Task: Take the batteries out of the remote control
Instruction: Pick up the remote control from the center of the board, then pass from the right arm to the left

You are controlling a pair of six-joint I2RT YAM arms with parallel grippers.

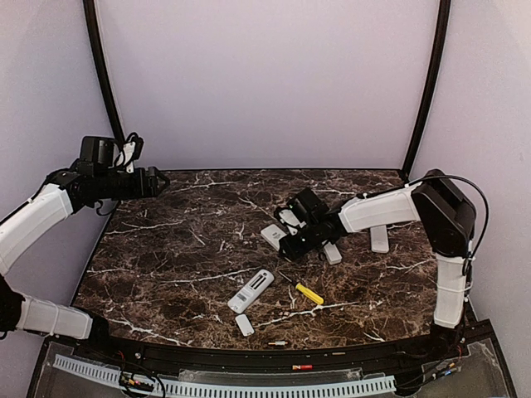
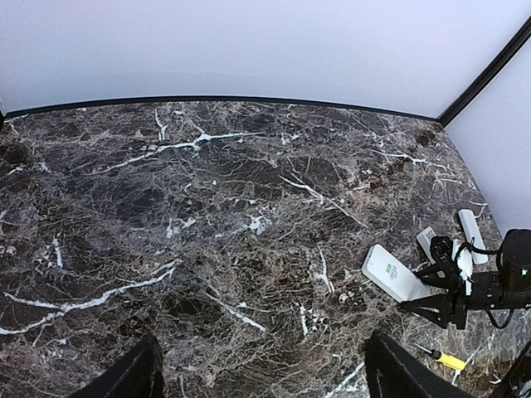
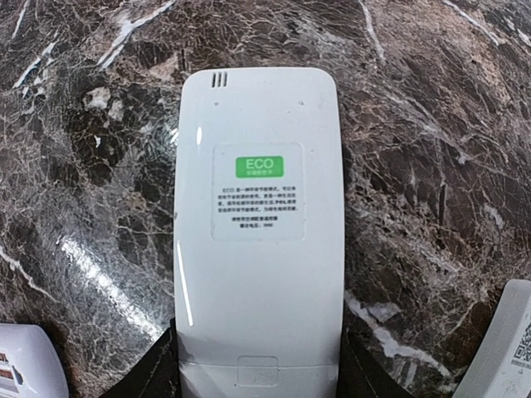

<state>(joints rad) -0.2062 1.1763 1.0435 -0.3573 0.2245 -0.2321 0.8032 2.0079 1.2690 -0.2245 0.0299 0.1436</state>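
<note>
While the right hand (image 1: 288, 241) reaches low over the counter (image 1: 166, 249), its dark fingers (image 3: 159, 375) sit against both long edges of a white ECO remote (image 3: 259, 207), at the end nearest the wrist. It looks like a grip, though the bottom of the wrist view cuts off the contact. That remote lies back-up with its green sticker showing, and its battery cover (image 3: 259, 371) sits in place between the fingers.

Just beside the hand, toward its own arm, lies a second remote (image 1: 332, 252), and a third remote (image 1: 379, 239) lies a little beyond that. Back toward the arm bases are a yellow-handled screwdriver (image 1: 309, 293), a long remote (image 1: 251, 290) and a small white cover (image 1: 244, 324). Further that way, well apart from the hand, one of the batteries (image 1: 278, 342) lies by the counter's near edge, and an orange battery (image 1: 303, 366) lies just past it.

Far off to the left, the left hand (image 2: 264, 371) hangs raised, its fingers spread wide with nothing between them.
</note>
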